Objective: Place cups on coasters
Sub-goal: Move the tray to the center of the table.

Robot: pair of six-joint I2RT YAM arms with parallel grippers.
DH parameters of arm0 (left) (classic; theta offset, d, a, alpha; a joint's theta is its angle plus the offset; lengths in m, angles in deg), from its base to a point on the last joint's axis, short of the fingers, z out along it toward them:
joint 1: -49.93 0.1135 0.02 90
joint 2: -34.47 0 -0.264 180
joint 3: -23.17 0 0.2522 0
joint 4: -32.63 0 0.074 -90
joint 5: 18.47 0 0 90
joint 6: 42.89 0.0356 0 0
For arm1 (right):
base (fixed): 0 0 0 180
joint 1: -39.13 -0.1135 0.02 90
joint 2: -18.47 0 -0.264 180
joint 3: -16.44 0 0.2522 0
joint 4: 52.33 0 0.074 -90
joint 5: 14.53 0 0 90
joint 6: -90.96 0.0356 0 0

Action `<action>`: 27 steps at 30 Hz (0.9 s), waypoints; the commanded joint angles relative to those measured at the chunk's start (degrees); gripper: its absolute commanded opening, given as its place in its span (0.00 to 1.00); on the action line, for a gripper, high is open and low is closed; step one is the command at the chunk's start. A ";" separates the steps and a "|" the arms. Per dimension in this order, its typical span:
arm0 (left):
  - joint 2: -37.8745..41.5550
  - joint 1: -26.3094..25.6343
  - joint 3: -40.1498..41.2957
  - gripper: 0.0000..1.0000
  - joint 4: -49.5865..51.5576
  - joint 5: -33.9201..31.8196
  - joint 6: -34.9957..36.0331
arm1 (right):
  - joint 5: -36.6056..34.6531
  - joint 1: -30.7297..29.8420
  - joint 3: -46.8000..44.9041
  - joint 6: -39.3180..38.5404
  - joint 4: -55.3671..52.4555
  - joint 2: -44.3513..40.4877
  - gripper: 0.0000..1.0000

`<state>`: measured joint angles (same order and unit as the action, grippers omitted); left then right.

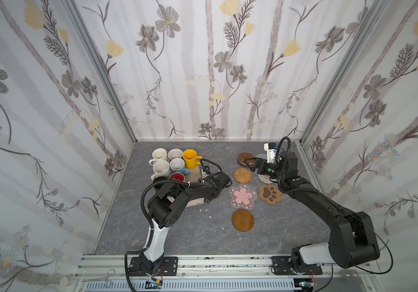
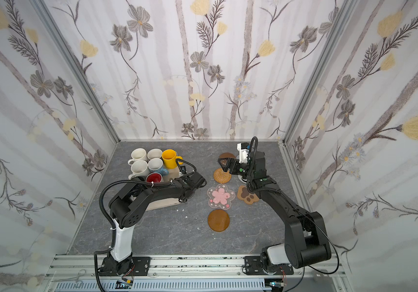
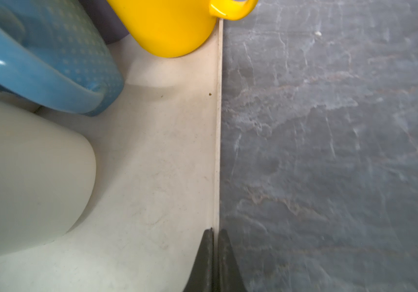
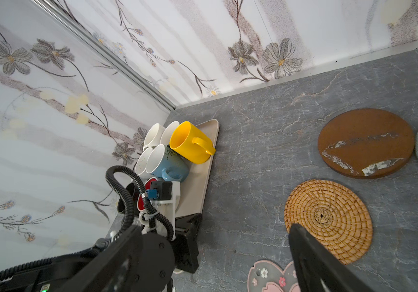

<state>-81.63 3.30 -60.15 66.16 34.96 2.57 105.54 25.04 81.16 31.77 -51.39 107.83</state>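
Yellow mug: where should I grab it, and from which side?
Probably take the yellow mug by its handle, coming from the side facing the coasters. It stands upright at the tray edge with the handle jutting toward open table, while other mugs crowd its left side.

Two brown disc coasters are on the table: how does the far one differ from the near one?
The far brown disc has white scuffed patches across its face; the near brown disc looks clean and evenly coloured. The far brown disc is partly covered in both top views by the right gripper; the near brown disc is fully in view. Both are round, flat and bare.
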 commanded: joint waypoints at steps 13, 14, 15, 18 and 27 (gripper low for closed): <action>2.88 -12.66 4.86 0.00 2.65 16.00 -6.07 | -2.64 0.11 1.16 -2.82 -3.09 1.67 0.90; 3.21 -12.97 4.90 0.00 2.64 15.93 -6.09 | -2.64 0.08 1.29 -2.77 -3.18 1.68 0.90; 3.50 -13.19 4.96 0.00 2.64 15.92 -6.09 | -2.66 0.07 1.33 -2.81 -3.25 1.62 0.90; 4.66 -14.06 4.87 0.03 2.64 15.51 -6.00 | -3.21 -0.23 1.89 -3.46 -4.26 3.34 0.90; 10.45 -14.43 3.18 0.48 2.73 17.39 -4.30 | -5.18 -1.01 4.00 -5.26 -7.86 4.98 0.88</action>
<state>-73.28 -10.84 -55.85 71.12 46.78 -2.32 101.85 24.23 84.20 27.83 -58.78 112.07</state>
